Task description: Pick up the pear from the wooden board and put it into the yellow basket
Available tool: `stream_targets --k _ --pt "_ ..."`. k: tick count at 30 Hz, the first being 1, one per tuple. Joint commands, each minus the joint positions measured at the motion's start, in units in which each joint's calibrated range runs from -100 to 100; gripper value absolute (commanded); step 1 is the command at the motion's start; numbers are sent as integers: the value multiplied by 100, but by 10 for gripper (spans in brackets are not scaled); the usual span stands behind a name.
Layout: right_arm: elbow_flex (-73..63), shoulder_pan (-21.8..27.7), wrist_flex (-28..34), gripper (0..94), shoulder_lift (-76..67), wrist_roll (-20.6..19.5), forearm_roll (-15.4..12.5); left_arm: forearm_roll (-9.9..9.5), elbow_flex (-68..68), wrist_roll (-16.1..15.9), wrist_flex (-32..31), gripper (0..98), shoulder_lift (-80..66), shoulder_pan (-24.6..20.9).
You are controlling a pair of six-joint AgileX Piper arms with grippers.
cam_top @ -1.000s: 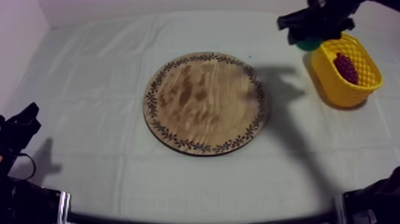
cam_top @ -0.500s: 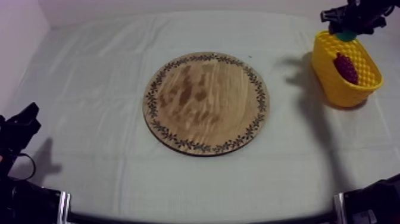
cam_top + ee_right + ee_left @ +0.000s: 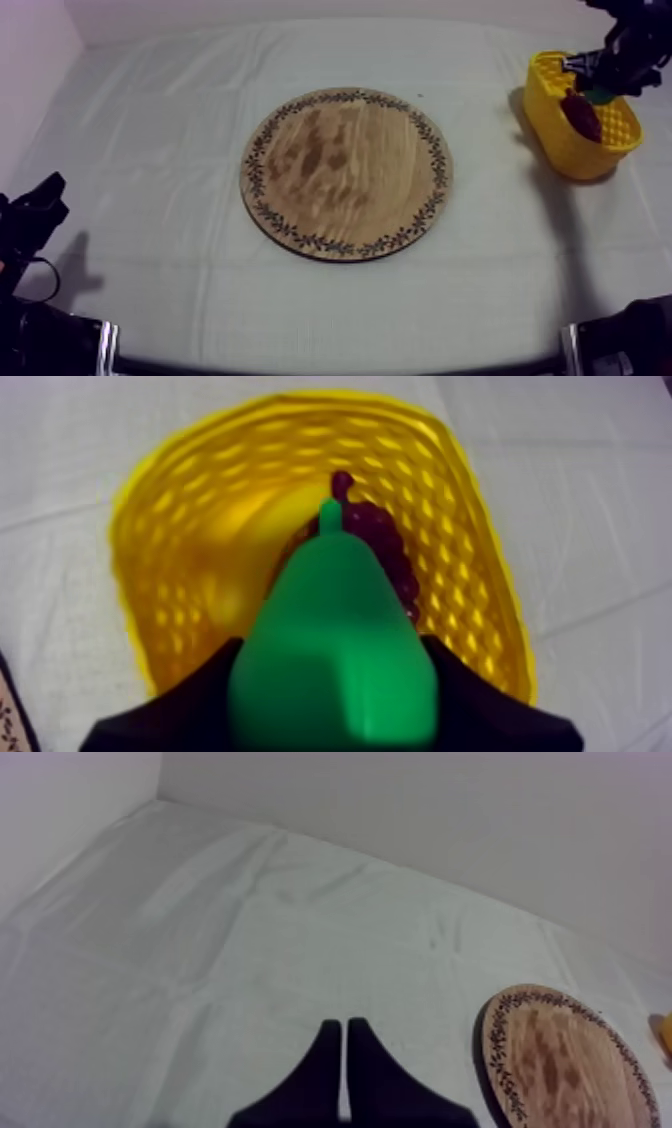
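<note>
At the table's [image 3: 150,120] far right corner in the top view, the right fingers [image 3: 590,68] hang over the basket [image 3: 560,145]. A green bit of the pear [image 3: 601,97] shows just beneath them, above the grapes [image 3: 580,113] lying inside. The board [image 3: 345,172] lies mid-table, well apart from those fingers. The left fingers [image 3: 42,200] sit low at the near left edge, well away from the board too. In the left wrist view the left fingers are pressed together into a narrow wedge with nothing between them, over bare cloth. The board lies ahead of their tips and off to one side, with a yellow sliver of the basket past its far rim. In the right wrist view the right fingers are clenched on the pear's broad end, one at each flank. Its stem points away from them toward the grapes. The pear hangs over the basket's mouth, between the fingers and the grapes; whether it touches the grapes I cannot tell.
</note>
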Motion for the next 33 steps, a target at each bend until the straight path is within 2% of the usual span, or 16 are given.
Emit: stream_targets --k 1,8,13,21,33 --pt "62 71 -194 458 45 -38 38 2 0 1 -1 1 0 2" --pt "375 242 -857 585 213 -237 251 2 0 1 -1 1 0 2" --pt "642 280 -1316 587 218 -547 555 2 0 1 -1 1 0 2" --pt "935 256 -1667 602 -261 -851 814 2 0 1 -1 1 0 2" --pt "2747 472 -2589 520 -2761 -1090 1067 2 0 1 -1 1 0 2"
